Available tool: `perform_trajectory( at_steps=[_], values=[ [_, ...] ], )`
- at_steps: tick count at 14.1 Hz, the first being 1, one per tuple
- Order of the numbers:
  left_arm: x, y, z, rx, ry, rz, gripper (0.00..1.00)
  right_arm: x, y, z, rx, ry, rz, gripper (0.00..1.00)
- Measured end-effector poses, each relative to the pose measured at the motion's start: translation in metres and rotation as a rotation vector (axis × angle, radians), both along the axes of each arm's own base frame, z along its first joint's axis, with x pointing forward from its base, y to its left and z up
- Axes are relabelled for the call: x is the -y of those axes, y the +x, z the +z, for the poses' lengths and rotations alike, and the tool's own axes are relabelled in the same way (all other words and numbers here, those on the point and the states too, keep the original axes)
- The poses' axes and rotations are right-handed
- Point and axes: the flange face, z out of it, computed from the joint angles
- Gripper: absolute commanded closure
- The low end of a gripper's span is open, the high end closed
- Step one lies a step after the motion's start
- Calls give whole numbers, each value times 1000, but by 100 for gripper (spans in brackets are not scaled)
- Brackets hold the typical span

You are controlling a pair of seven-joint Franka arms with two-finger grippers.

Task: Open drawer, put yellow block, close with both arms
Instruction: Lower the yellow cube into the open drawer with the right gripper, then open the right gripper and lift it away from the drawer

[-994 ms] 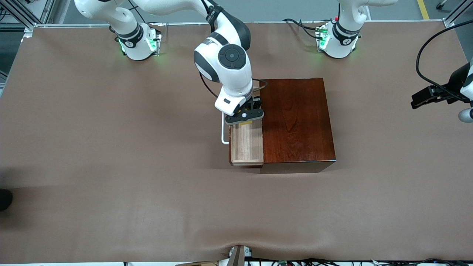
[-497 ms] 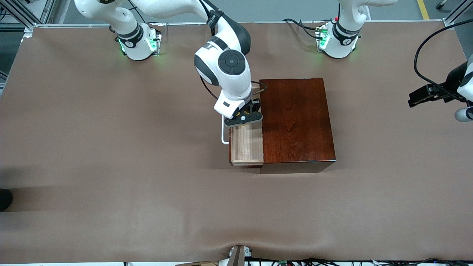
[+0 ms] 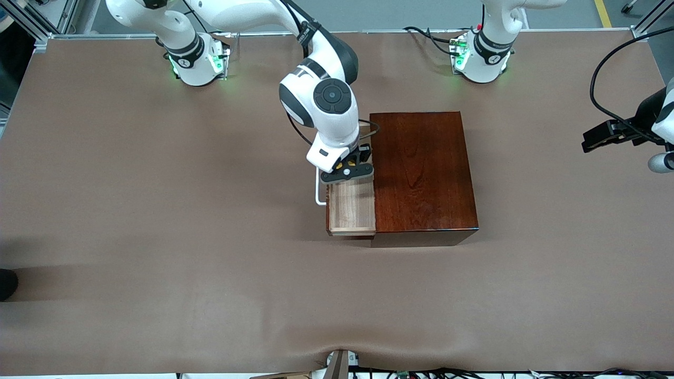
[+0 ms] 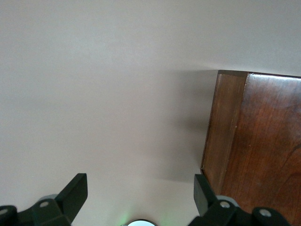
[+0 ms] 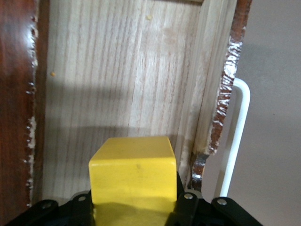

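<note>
Drawer (image 3: 352, 210) is pulled out w/ handle (image 3: 318, 189) toward right arm's end. Right gripper (image 3: 347, 171) over it, jaws clamped on yellow block (image 5: 133, 173). Left gripper (image 4: 136, 197) waits beside box (image 3: 421, 168), jaws spread, holding nothing.

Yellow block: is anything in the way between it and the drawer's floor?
Nothing visible is. The right gripper holds the yellow block over the open drawer, whose pale wood floor under it is bare. The left gripper waits over the table, open, at the left arm's end.

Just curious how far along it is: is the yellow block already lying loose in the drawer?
No, the yellow block sits between the fingers of the right gripper, above the drawer.
</note>
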Motion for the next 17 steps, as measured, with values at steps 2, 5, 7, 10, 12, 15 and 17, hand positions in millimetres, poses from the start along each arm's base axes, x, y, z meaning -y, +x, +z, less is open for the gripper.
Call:
perform_trajectory(
  at_steps=[2,5,7,10,12,15,17],
  values=[
    [1,0,0,-1,0,-2,0,-1,1,-2,5,5,-1,100],
    [3,0,-1,-2,-1,-6,0,-1,1,-6,4,3,-1,19],
    [3,0,-1,-3,-1,-7,0,0,2,-8,3,0,-3,0],
    [2,0,-1,-2,-1,-4,0,-3,2,-4,9,10,-1,0],
    [1,-1,0,-1,-1,-3,0,-4,3,-1,15,16,0,0],
    [1,-1,1,1,-1,-3,0,-6,6,20,39,40,-2,0],
    [2,-1,1,1,-1,-3,0,-3,5,47,55,56,-2,0]
  ],
)
